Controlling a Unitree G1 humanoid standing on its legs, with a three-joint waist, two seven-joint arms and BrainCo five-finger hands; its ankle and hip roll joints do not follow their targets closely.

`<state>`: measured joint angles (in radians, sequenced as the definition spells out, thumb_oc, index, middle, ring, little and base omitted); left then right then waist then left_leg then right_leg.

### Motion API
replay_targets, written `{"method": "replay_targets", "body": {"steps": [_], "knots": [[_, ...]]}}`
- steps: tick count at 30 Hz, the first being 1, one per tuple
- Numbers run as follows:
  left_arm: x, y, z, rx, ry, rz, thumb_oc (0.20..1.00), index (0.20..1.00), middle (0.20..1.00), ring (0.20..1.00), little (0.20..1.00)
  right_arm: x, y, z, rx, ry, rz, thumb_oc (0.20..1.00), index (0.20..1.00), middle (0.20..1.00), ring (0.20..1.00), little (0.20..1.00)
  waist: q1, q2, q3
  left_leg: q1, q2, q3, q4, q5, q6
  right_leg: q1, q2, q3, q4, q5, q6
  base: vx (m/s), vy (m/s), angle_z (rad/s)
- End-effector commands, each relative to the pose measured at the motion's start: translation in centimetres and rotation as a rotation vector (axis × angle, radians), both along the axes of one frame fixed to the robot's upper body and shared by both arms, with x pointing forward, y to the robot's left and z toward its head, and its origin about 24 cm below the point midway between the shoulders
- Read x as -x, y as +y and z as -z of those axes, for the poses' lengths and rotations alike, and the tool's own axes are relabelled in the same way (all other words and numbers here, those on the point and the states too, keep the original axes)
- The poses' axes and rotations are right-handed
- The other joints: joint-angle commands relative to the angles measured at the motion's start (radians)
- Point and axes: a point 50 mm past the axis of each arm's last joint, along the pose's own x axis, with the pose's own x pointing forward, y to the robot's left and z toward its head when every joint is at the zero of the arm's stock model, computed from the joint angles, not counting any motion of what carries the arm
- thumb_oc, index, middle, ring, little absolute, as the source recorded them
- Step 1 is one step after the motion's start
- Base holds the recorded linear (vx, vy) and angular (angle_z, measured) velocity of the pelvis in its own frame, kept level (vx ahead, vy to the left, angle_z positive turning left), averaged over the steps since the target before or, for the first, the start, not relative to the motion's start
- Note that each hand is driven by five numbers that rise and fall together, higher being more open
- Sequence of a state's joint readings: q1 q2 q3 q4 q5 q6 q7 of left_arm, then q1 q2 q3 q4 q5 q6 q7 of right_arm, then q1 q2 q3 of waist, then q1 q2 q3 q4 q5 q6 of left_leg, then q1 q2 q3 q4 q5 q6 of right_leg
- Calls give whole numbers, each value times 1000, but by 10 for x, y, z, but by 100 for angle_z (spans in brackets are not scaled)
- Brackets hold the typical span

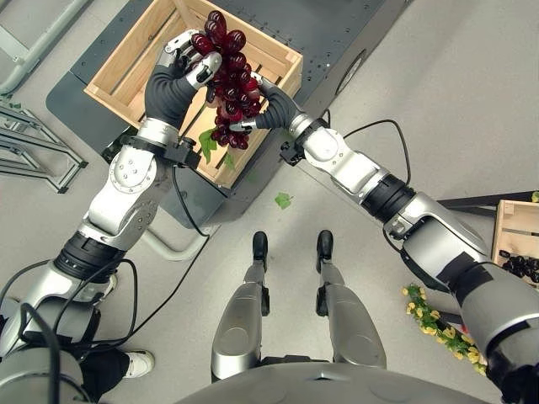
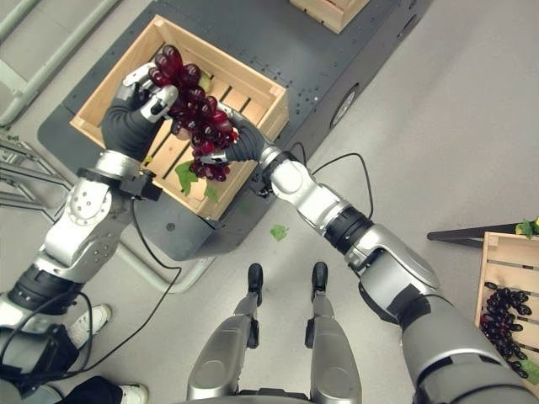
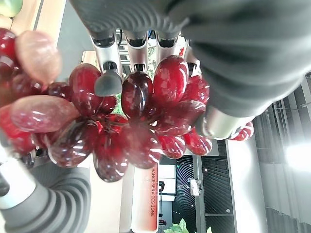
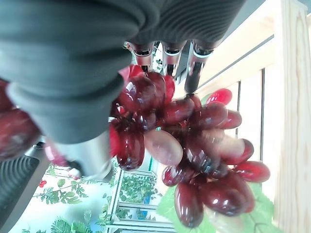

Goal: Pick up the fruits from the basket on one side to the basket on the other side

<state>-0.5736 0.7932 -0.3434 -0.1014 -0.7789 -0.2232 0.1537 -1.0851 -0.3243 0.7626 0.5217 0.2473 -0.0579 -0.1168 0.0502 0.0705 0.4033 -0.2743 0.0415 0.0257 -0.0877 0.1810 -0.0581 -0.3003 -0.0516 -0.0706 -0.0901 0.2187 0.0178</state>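
Observation:
A long bunch of dark red grapes (image 1: 229, 80) hangs over the wooden crate (image 1: 126, 63) on the dark platform. My left hand (image 1: 175, 74) is shut on the bunch's upper part, fingers curled over the top grapes (image 3: 141, 111). From the other side my right hand (image 1: 271, 105) is closing on the lower part of the same bunch (image 4: 194, 145). A second wooden crate (image 2: 505, 252) at the far right holds a bunch of dark grapes (image 2: 505, 324).
Green leaves (image 2: 187, 177) hang from the bottom of the bunch, and one leaf (image 1: 284, 200) lies on the floor by the platform's edge. A yellow-flowered sprig (image 1: 429, 320) lies on the floor at the right. Metal frame legs (image 1: 34, 147) stand at the left.

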Motion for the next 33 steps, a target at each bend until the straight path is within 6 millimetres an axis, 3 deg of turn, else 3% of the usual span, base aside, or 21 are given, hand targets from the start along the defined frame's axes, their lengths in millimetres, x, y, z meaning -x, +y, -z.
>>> {"method": "replay_targets", "body": {"steps": [1,17,33], "knots": [[15,-24,-14,60,-124,138,200,200,200,200,200,14,34,-8,-74,-5,-118,200,200,200,200,200,23,-49,-153,-26,-27,-18,23,-67,-11,5,-31,18,20,-114,96,0,0,0],[12,-19,-6,70,-91,107,200,200,200,200,200,14,-10,4,-117,18,-68,200,200,200,200,200,4,-55,-159,-17,-21,-15,25,-76,-10,12,-29,18,21,-121,95,0,0,0],[11,-15,-5,89,-94,84,200,200,200,200,200,18,-26,9,-139,12,-45,200,200,200,200,200,-5,-55,-161,-17,-18,-14,24,-79,-10,13,-30,17,20,-123,96,0,0,0]]}}
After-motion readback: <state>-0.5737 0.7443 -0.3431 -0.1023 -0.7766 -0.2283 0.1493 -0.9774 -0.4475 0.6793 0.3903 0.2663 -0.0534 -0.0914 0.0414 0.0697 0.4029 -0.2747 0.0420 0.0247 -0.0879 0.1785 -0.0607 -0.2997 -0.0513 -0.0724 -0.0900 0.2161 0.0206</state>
